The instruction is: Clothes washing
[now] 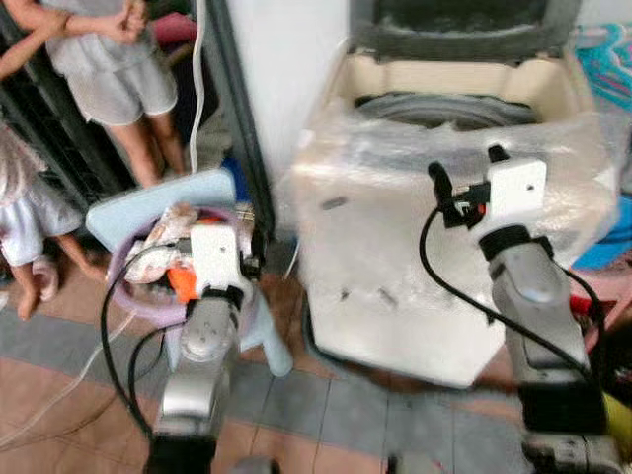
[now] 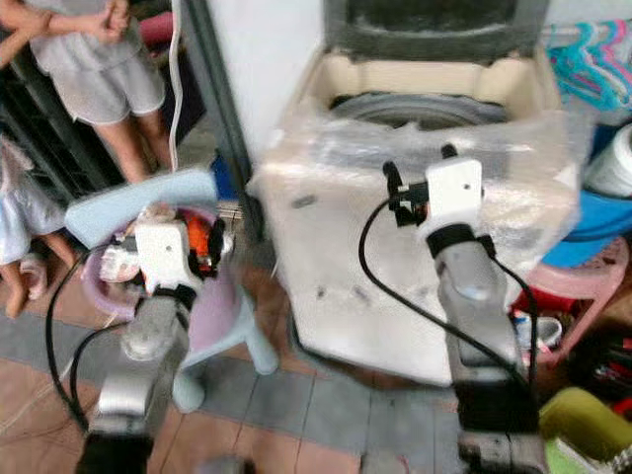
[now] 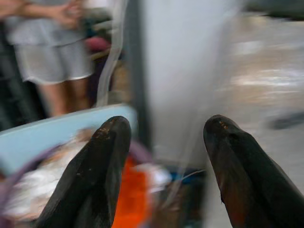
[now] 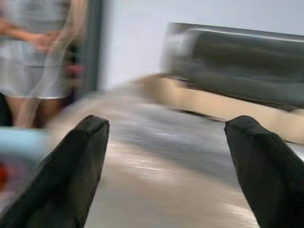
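Plastic film, clear and crinkled, wraps the washer (image 1: 444, 237), a boxy cream top-loader with its dark lid (image 1: 464, 25) raised and the grey round drum rim (image 1: 444, 107) showing beneath. It stands on a floor (image 1: 326, 415) of grey and terracotta tiles, against a white wall (image 1: 286, 69).

To the robot's left of the washer sits a pale blue plastic chair (image 1: 148, 202) with a curved back and stubby legs. On its seat rests a lilac basket (image 1: 133, 296), round-rimmed, holding the clothes (image 1: 173, 247): a crumpled heap of white and patterned cloth with a bright orange piece.

The left gripper (image 3: 166, 166) hovers just above the basket, its two black, blunt fingers (image 3: 95, 175) spread wide and holding nothing; between them the wrist view shows the chair back, the lilac rim and the orange cloth, all blurred. The right gripper (image 4: 166, 175) is raised in front of the washer's wrapped top, fingers (image 4: 71, 171) likewise wide apart and empty, looking across the glossy film toward the lid.

A person (image 1: 109, 69) in a grey top and shorts stands behind the chair, hands clasped; another figure (image 1: 20, 217) in white is at the far left edge. A pink stool (image 2: 583, 286) and a blue tub (image 2: 592, 222) stand to the washer's right. Black cables (image 1: 444, 286) loop along both silver arms.
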You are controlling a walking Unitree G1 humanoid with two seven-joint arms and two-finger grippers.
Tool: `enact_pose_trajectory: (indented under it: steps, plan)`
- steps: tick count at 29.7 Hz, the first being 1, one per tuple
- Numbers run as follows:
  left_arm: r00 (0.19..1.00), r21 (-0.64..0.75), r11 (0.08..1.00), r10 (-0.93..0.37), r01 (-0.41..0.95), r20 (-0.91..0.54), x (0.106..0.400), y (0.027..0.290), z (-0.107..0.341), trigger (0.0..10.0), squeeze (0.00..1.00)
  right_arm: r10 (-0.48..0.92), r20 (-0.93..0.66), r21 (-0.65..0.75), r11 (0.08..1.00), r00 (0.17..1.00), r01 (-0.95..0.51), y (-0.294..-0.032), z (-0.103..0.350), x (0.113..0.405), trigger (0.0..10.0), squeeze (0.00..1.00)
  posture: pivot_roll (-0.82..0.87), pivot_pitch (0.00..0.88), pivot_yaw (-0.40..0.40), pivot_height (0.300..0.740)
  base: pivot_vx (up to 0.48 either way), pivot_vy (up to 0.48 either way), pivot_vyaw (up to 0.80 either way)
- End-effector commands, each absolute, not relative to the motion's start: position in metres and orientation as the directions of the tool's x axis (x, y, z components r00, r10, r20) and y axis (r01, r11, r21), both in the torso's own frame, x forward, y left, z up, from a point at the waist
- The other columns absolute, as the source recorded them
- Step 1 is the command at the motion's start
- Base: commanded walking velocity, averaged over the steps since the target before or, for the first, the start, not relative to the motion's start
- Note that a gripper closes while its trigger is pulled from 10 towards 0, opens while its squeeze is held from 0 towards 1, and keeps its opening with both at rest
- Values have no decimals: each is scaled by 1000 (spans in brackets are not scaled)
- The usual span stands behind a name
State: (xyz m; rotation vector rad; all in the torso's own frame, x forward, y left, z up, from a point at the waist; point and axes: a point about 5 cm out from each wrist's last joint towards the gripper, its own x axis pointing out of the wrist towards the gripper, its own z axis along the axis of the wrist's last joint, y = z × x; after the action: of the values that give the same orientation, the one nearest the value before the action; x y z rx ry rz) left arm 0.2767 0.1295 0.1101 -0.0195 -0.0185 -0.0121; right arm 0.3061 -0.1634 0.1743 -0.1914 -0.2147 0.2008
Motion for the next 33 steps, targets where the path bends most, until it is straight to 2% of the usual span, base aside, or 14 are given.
enact_pose_trajectory:
  steps: [1,9,15,22,27,33]
  plan:
    - [999,1,1000,-5,5,42,277,128,113,10000,0,224,208,-221,959,952,-177,-164,181,303,10000,1000,-74,0,92,740,0,0,800]
    - [999,28,1000,-9,8,52,275,133,113,10000,0,211,170,-197,964,963,-176,-166,174,301,10000,1000,-75,0,93,740,0,0,800]
    - [998,13,999,47,-48,38,276,142,111,10000,0,237,127,-188,959,963,-211,-160,169,301,10000,1000,-70,0,86,740,0,0,149]
    - [999,4,999,36,-36,41,274,139,109,10000,0,274,98,-211,945,957,-249,-157,165,301,10000,1000,-73,0,84,740,295,0,0]
    - [999,-1,999,32,-32,44,274,138,110,10000,0,315,76,-216,932,946,-292,-151,162,298,10000,1000,-76,0,83,740,372,0,510]
    - [999,-6,999,31,-31,42,274,137,110,10000,0,334,42,-207,925,942,-319,-149,156,297,10000,1000,-77,0,83,740,400,0,-103]
